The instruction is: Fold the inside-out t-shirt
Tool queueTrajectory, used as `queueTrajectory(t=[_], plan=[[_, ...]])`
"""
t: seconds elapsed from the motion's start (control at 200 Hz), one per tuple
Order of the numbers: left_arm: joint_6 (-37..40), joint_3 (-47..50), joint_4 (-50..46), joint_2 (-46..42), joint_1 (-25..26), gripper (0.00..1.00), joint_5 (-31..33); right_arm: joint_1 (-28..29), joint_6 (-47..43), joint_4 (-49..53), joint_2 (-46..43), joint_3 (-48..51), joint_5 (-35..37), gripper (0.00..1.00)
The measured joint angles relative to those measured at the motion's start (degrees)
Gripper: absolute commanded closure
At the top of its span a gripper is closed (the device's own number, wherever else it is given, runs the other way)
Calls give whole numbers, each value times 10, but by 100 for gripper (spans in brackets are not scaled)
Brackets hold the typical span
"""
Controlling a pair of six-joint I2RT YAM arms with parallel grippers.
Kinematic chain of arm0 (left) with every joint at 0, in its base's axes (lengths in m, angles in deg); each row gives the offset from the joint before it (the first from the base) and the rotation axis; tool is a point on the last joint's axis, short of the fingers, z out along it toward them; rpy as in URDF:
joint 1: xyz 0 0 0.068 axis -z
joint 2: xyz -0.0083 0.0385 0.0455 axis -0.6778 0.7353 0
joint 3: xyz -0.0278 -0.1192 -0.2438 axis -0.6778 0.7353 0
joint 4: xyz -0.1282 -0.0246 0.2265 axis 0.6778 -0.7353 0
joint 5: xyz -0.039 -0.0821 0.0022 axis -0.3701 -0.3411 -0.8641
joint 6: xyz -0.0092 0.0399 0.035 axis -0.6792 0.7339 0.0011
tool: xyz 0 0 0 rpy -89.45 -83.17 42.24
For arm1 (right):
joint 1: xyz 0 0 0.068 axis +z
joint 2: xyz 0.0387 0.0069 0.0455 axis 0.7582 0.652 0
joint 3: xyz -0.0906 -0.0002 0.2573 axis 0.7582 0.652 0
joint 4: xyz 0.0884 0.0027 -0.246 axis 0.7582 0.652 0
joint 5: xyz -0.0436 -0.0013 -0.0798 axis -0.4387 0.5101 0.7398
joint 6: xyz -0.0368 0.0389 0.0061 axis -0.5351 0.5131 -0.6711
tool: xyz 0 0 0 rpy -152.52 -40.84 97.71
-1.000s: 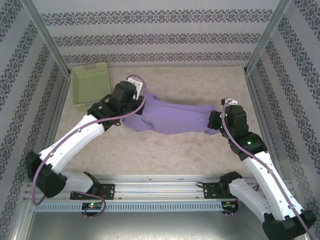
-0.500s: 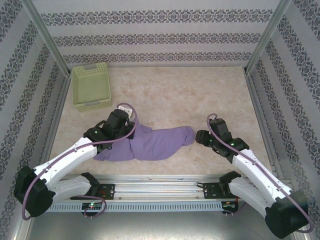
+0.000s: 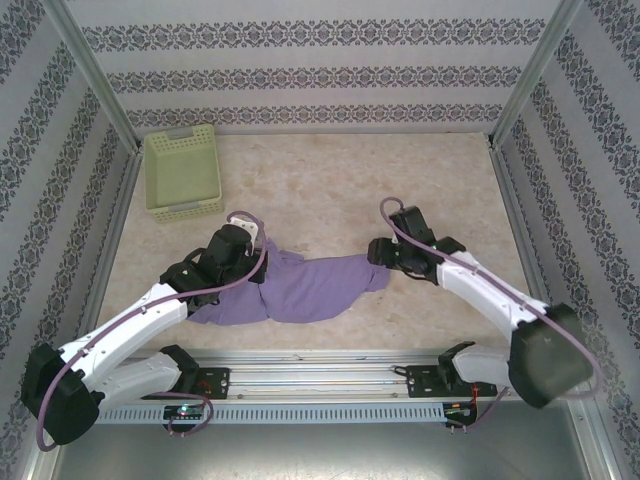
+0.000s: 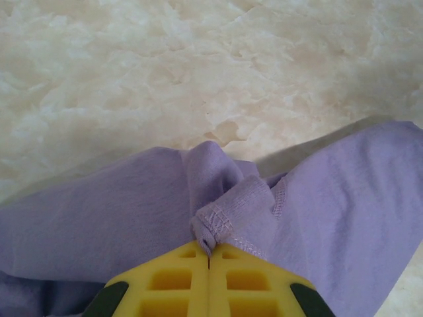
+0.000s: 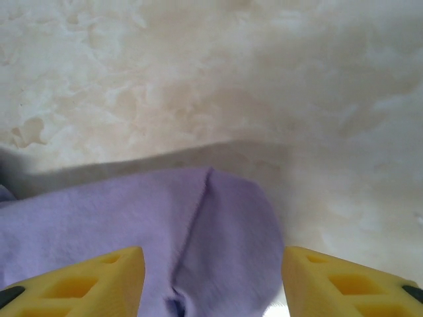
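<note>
The t-shirt (image 3: 310, 290) is lying bunched in a long heap on the table (image 3: 330, 180), stretching from the left gripper (image 3: 262, 268) across to the right gripper (image 3: 378, 255). The top camera is giving this whole layout, with the basket (image 3: 182, 172) sitting well beyond the left fingers, apart from the cloth. The left wrist camera is supplying the detail of the grip: the two yellow fingers (image 4: 165, 284) are pressing together with no gap, pinching a stitched hem fold of the shirt (image 4: 99, 224) right at their tips, while the cloth is spreading to both sides of them and bare table is showing ahead. The right wrist camera is showing the other end: the yellow fingers (image 5: 79, 281) are standing wide apart, holding nothing, and a rounded, creased end of the shirt (image 5: 132, 211) is lying between them. The cloth is running off past the left-hand finger in that picture, and bare table is showing ahead of the tips. Whether either right pad is touching the cloth, I cannot tell.
</note>
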Motion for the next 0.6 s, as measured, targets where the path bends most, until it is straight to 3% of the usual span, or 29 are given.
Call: queueTrajectory(t=[0.235, 0.54, 0.605], plan=[[0, 0, 0, -2, 0, 100, -2, 2, -34, 18, 118, -61, 2, 53], [0, -22, -14, -3, 0, 100, 0, 18, -61, 45, 180, -101, -10, 100], [1, -41, -20, -3, 0, 100, 3, 19, -64, 44, 179, -106, -9, 100]])
